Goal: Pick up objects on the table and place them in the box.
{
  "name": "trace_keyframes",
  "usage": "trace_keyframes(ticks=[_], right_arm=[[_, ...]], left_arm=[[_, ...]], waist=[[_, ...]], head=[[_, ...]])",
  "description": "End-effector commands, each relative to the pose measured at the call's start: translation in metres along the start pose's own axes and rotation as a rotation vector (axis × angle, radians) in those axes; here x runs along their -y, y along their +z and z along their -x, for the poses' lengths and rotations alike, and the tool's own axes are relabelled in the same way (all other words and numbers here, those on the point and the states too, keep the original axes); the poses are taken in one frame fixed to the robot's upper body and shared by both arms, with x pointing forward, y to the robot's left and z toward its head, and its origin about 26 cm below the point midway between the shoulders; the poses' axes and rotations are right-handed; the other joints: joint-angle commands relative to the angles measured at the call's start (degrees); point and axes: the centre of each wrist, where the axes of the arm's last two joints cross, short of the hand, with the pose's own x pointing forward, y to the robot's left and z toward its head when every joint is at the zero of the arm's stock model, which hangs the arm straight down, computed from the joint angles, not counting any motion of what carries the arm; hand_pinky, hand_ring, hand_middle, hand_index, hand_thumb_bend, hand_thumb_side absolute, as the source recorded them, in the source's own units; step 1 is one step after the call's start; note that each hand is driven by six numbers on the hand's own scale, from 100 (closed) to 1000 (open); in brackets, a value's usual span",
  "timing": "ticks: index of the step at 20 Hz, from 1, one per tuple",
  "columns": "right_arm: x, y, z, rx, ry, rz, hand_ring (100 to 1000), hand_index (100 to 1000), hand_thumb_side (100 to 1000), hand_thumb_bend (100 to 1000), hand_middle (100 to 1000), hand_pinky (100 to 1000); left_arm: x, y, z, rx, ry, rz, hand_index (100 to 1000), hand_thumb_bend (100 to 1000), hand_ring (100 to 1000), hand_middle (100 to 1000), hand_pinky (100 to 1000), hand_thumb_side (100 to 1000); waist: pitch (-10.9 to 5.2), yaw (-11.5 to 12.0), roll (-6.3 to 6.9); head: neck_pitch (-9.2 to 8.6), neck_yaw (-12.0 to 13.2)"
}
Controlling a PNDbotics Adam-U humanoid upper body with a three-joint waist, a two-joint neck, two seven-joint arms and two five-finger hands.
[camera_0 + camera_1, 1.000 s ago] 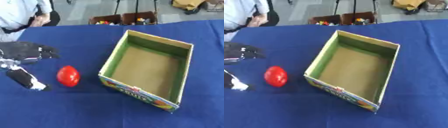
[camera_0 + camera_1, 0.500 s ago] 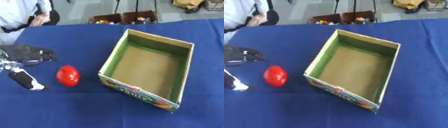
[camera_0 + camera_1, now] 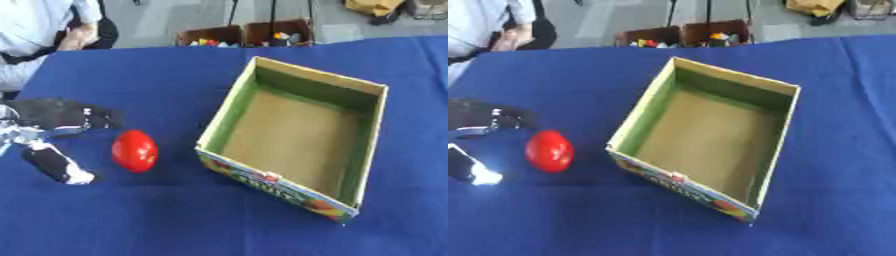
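At far left: left robot hand (image 3: 54, 119), black, fingers spread wide, holding nothing, beside the egg
Just right of it: glossy red egg-shaped object (image 3: 134, 150) lying on blue cloth surface (image 3: 157, 210)
Centre-right: open cardboard box (image 3: 229, 113), green-lined, empty
Progress: nothing boxed; egg not yet grasped
Obstacles: none between egg and box
Right robot hand: unseen

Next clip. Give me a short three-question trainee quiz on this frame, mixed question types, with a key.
1. True or false: the red object lies inside the box.
2. Which hand shows in the frame? A) the left hand B) the right hand C) both
3. Fill in: the box stands on a ____ tablecloth.

Key:
1. False. It lies on the cloth, left of the box and apart from it; the box holds nothing visible.
2. A. It is at the left edge, beside the red object, not holding it.
3. Blue.
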Motion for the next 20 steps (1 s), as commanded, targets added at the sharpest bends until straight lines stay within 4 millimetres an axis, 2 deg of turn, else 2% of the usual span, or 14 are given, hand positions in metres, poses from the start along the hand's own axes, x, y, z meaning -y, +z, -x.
trace_keyframes(ticks=[1, 9, 13, 20], right_arm=[[0.001, -0.006, -0.003, 0.026, 0.003, -0.009, 790, 769, 957, 100, 651, 738], [0.001, -0.006, -0.003, 0.026, -0.001, -0.005, 790, 766, 958, 100, 649, 739], [0.001, -0.006, -0.003, 0.025, -0.002, -0.005, 791, 763, 959, 100, 649, 740], [0.001, -0.004, -0.003, 0.019, 0.0, -0.008, 791, 754, 960, 100, 648, 740]], left_arm=[[-0.005, 0.004, 0.004, 0.091, -0.113, 0.13, 1000, 384, 966, 1000, 786, 552], [-0.004, -0.001, 0.001, 0.153, -0.094, 0.105, 1000, 369, 927, 1000, 723, 554], [-0.002, -0.003, 0.002, 0.144, -0.093, 0.118, 1000, 407, 976, 1000, 764, 578], [-0.034, 0.016, 0.0, 0.026, -0.172, 0.044, 1000, 429, 1000, 1000, 824, 615]], waist=[[0.06, 0.0, -0.86], [0.18, -0.1, -1.0], [0.26, -0.1, -1.04], [0.06, 0.3, -1.1]], head=[[-0.67, 0.0], [-1.02, 0.1], [-1.04, 0.0], [-0.71, -0.2]])
